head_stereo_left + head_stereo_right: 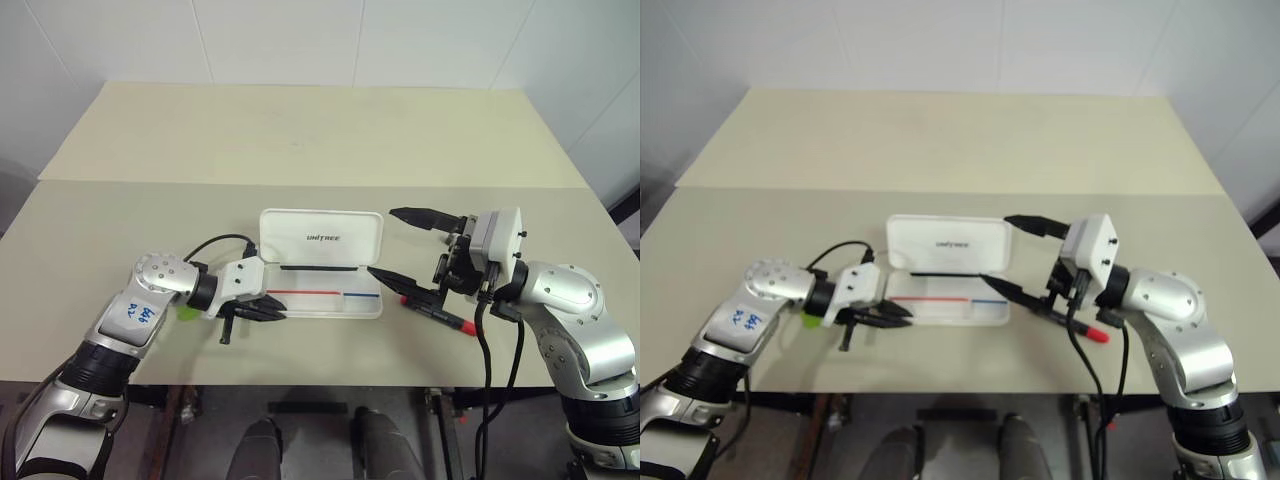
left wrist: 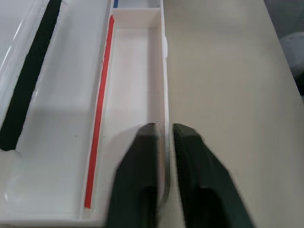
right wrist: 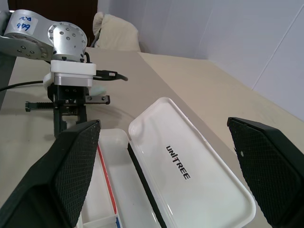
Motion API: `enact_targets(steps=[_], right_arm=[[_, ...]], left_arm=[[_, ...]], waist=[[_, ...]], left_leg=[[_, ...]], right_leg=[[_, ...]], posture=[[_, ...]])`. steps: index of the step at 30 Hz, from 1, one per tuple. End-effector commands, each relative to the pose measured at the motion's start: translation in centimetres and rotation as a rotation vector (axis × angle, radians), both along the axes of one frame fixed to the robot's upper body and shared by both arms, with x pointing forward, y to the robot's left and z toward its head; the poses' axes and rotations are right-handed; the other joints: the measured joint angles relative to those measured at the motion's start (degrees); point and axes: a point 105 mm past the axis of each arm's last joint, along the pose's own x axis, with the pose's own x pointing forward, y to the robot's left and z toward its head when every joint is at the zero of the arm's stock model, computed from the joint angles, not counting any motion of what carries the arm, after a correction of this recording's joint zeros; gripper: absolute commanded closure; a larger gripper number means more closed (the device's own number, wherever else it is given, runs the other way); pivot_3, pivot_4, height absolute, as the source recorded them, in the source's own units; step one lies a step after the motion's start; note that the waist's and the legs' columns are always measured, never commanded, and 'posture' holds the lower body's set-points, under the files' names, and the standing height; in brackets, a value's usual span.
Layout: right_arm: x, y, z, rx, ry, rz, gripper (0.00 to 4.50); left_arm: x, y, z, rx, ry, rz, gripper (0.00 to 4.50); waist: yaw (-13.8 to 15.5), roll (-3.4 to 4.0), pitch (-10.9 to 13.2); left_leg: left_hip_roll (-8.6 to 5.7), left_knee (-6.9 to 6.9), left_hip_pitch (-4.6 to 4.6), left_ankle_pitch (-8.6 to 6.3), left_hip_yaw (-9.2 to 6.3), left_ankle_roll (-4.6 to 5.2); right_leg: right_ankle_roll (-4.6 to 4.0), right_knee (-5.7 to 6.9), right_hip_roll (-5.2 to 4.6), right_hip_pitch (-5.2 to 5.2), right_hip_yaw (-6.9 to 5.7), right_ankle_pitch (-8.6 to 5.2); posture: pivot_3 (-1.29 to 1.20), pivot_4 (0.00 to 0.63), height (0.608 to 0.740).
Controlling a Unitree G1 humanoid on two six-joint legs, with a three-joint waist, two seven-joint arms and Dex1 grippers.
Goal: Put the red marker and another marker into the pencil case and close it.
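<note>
Pencil case (image 1: 322, 262): found open at the table's near middle, the lid laid back toward twelve o'clock with its dark lettering showing, the tray toward six o'clock; thin red and blue stripes are seen in the tray, a black stripe at the hinge.
Red marker (image 1: 449, 317): lain on the table at four o'clock of the case, just beside the tray's right end, its red end toward four o'clock.
Green marker (image 1: 187, 312): glimpsed at eight o'clock of the case, mostly hidden under the left wrist.
Left gripper (image 1: 272, 309): placed at the tray's near-left corner, its fingers parted only narrowly astride the tray's front wall; nothing is carried.
Right gripper (image 1: 410, 248): held above the case's right end, fingers spread wide, nothing grasped.
Table (image 1: 320, 140): beige surface.
</note>
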Motion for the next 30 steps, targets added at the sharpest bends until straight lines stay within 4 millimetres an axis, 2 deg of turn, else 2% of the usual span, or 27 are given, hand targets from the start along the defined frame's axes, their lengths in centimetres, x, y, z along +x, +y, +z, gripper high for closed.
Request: enact_targets(steps=[1,5,13,16,20,22,26,30], right_arm=[[-0.6,-0.2,1.1,0.008,-0.044,0.002,0.0],[-0.6,-0.1,0.9,0.014,-0.034,0.006,0.0],[-0.2,-0.4,0.1,0.028,0.003,0.002,0.0],[0.1,-1.4,-0.4,0.027,0.033,-0.028,0.0],[0.1,-3.1,-0.7,0.005,0.054,-0.076,0.0],[0.1,-3.9,-0.8,-0.003,0.064,-0.101,0.0],[0.2,-5.7,-1.2,-0.022,0.085,-0.161,0.0],[0.0,-7.2,-2.0,-0.035,0.126,-0.21,0.0]], left_arm=[[0.1,-0.3,0.5,-0.022,-0.018,-0.005,2.48],[-0.2,-0.4,1.9,-0.071,-0.061,-0.036,1.09],[-1.2,1.5,5.4,-0.198,-0.091,0.009,1.09],[-2.0,2.8,6.2,-0.24,-0.085,0.033,1.09],[-3.8,3.3,6.4,-0.284,-0.037,-0.009,1.09],[-3.9,3.5,6.6,-0.3,-0.035,0.002,1.09],[-4.0,3.7,6.9,-0.321,-0.038,0.004,0.01],[-4.1,3.5,7.3,-0.339,-0.039,-0.009,0.01]], waist=[[0.0,0.0,0.0],[-0.1,0.0,0.0],[-0.2,0.0,0.0],[-0.3,0.0,0.0],[-0.2,0.01,0.0],[0.0,0.01,0.0],[0.0,0.0,0.0],[0.0,0.0,0.0]], left_leg=[[0.0,-0.01,0.0,0.0,0.0,0.0],[0.0,-0.02,0.0,0.0,0.0,0.0],[0.01,-0.04,0.01,0.0,0.0,0.0],[0.01,-0.04,0.01,0.0,0.0,0.0],[0.0,-0.04,0.0,-0.01,0.01,-0.01],[0.0,-0.04,0.0,-0.01,0.01,0.0],[0.0,0.02,0.02,-0.01,0.01,0.0],[0.0,0.01,0.02,-0.01,0.02,0.0]], right_leg=[[0.02,0.0,0.0,0.0,0.0,0.01],[0.03,0.0,0.0,-0.01,0.0,0.02],[0.03,0.01,0.0,-0.02,0.0,0.01],[0.02,-0.01,0.0,-0.01,0.0,0.01],[-0.02,-0.01,-0.02,-0.01,0.0,-0.01],[-0.08,-0.01,-0.02,-0.01,0.0,-0.04],[-0.16,-0.03,-0.02,0.02,0.0,-0.08],[-0.17,-0.05,-0.01,0.03,0.01,-0.09]], posture=[[0.0,0.15,0.74],[0.0,0.15,0.74],[0.0,0.15,0.74],[0.0,0.15,0.74],[0.0,0.15,0.74],[0.0,0.15,0.74],[0.0,0.15,0.74],[0.0,0.15,0.74]])
